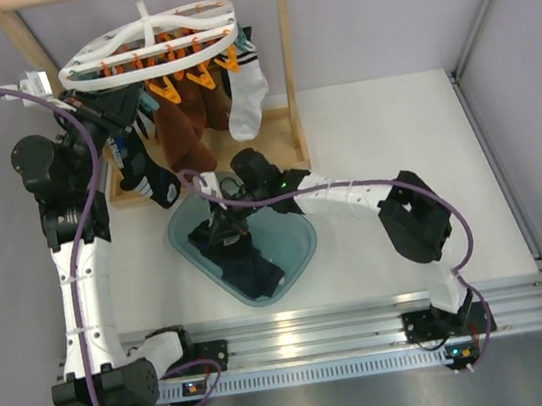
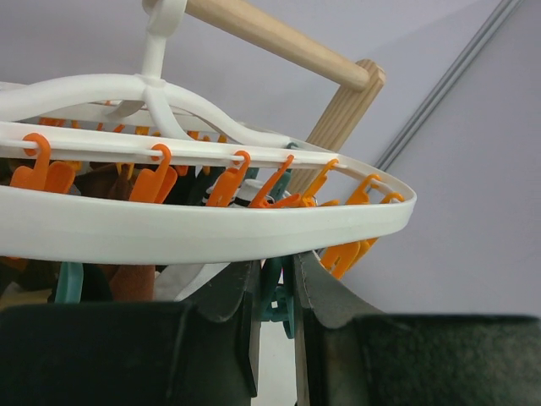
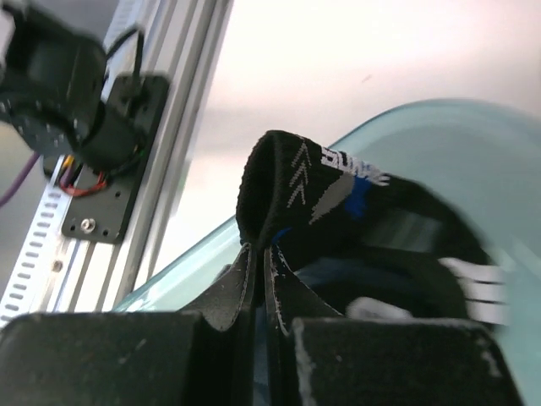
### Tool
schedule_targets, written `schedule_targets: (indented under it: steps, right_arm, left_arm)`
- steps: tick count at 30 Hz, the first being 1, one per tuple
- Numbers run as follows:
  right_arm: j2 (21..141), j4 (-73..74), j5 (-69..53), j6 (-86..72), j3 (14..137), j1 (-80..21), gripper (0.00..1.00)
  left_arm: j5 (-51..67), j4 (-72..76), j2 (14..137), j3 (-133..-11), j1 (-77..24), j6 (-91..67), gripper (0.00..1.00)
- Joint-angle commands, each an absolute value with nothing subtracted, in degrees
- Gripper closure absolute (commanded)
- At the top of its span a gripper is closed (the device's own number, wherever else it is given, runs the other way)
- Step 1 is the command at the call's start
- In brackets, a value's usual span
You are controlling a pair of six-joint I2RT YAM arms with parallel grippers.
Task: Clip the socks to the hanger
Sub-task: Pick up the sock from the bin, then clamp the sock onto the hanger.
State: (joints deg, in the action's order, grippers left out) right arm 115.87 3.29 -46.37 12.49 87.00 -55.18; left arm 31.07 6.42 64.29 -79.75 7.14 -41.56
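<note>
The white oval hanger hangs by its hook from the wooden rack, with orange and teal clips under it. My left gripper is raised under its left rim. In the left wrist view the hanger ring fills the frame and my left gripper is shut on a teal clip. My right gripper is over the basin. In the right wrist view my right gripper is shut on a black sock with grey and blue marks, lifted by a fold. More dark socks lie in the basin.
A pale teal basin sits mid-table; its rim shows in the right wrist view. Brown socks, a white sock and a dark sock hang from the hanger. The wooden rack post stands at the right.
</note>
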Motion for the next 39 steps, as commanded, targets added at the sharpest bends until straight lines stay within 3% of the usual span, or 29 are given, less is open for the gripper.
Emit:
schedule_targets:
  steps: [1,7,20,39]
  right_arm:
    - [109.07,7.37,-47.28,11.76,96.22,-51.60,1.00]
    - [110.04,20.03,-46.06,23.62,111.25,-49.75,1.00]
    - [111.35,17.23,-37.64,28.92,121.63,-47.99,1.00]
    - [110.48,5.19,-34.72,17.75,122.25,-47.99,1.00]
  left_arm:
    - [32.52,5.54,65.74,-81.65,7.47,-40.25,1.00]
    - [36.29,4.66,65.57,-82.09,7.56,-38.77,1.00]
    - [44.30,-2.81,65.74,-82.44,7.56,-31.47,1.00]
    - [43.95,-5.01,66.27,-81.48,7.47,-29.00,1.00]
